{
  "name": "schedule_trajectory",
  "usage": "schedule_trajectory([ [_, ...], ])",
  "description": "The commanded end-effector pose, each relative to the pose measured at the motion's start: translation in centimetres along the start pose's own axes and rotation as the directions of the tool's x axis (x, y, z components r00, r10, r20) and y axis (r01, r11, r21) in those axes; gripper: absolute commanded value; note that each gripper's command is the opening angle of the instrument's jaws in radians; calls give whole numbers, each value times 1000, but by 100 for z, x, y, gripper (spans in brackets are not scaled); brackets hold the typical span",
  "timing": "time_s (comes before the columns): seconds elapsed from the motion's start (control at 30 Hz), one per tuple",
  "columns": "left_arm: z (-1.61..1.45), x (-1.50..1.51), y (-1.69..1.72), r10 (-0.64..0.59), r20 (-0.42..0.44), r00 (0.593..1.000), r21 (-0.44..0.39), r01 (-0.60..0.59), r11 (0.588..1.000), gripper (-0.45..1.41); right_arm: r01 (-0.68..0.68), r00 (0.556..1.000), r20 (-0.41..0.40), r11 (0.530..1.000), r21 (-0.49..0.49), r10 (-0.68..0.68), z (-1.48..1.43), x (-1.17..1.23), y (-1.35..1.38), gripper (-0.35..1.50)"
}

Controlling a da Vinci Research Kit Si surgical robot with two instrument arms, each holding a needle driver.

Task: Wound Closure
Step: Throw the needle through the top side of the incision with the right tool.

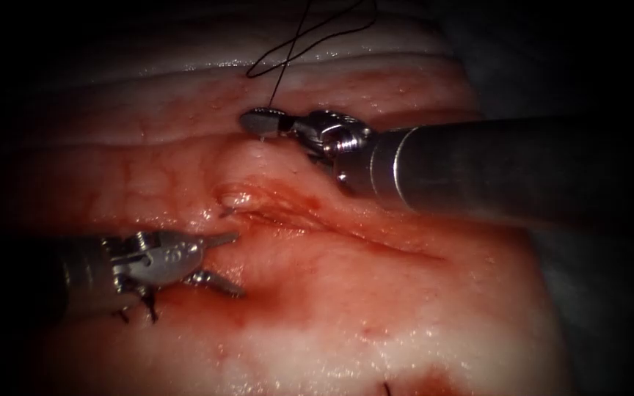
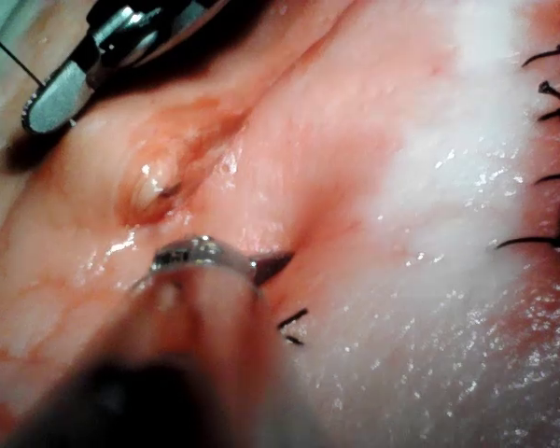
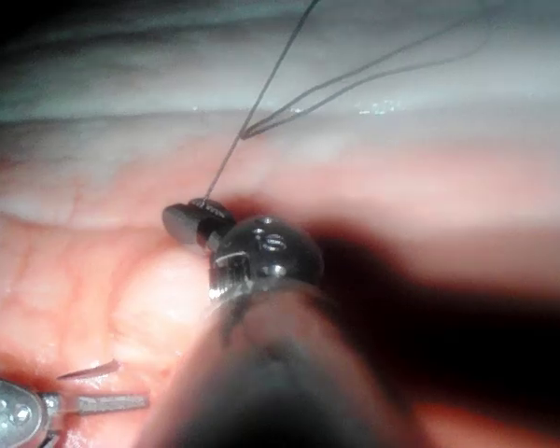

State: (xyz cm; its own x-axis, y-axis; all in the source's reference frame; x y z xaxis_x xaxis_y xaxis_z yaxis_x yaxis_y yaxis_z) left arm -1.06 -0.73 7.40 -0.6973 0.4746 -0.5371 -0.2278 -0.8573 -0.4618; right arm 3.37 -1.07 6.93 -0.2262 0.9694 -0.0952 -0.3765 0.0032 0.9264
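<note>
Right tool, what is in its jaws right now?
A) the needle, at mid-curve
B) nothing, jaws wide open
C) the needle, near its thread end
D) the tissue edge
C: the right tool has its jaws shut on the needle near its thread end, and the thread runs up from the tip into a loop over the tissue; the left tool stands open and holds nothing.

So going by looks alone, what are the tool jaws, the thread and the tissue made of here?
The right tool, shut on the needle, and the open, empty left tool look like polished metal: silvery with bright glints. The thread seems a fine dark filament, matte; its fibre cannot be told. The tissue is soft, wet pork belly, glistening pink and white. I can make out the needle's tip at the wound edge.
</note>
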Motion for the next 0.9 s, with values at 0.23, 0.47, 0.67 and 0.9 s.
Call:
schedule_trajectory([
  [0.23,0,0,-6,8,-3,1000,-12,-8,1000,53,-12,998,70,997,74,7,14,-21,-25,-35],
  [0.47,-17,-4,-14,35,-26,999,-8,-36,999,51,144,988,47,985,92,-148,13,-15,-23,15],
  [0.67,-36,-5,-28,160,-115,980,37,-156,987,39,180,983,9,976,125,-182,6,1,-5,67],
  [0.9,-43,5,-39,350,-242,905,66,-345,936,11,177,984,-44,975,132,-173,-9,23,14,51],
])
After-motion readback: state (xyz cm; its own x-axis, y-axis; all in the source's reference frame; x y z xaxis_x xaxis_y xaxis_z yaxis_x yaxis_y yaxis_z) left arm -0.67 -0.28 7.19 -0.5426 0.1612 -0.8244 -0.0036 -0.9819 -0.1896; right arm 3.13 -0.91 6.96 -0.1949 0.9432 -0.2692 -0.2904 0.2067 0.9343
